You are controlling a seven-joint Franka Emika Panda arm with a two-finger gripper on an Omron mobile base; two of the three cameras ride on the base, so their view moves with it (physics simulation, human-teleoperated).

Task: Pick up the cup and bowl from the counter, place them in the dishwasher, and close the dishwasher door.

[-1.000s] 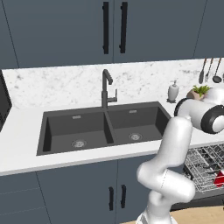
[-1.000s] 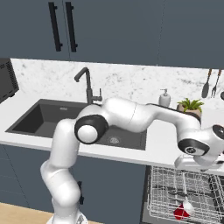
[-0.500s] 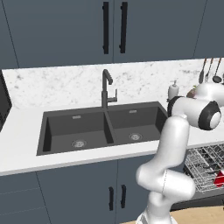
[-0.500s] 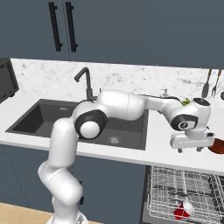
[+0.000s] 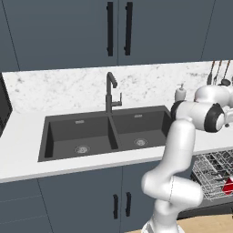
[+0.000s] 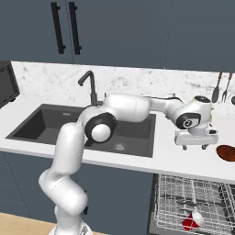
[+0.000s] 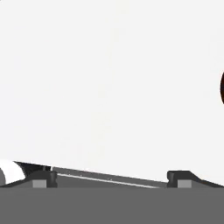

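One bowl (image 6: 226,153) on counter (image 6: 183,160), one cup (image 6: 191,221) in dishwasher (image 6: 193,202) rack.

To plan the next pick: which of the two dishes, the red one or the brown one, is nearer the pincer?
The brown bowl on the counter, just beside the open pincer. The red cup lies lower, in the dishwasher rack.

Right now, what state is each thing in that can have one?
gripper: jaws open, empty, over the counter
bowl: on the counter, beside the gripper, not held
cup: red, lying in the rack
dishwasher rack: pulled out
dishwasher door: open, judging by the pulled-out rack
faucet: no water running
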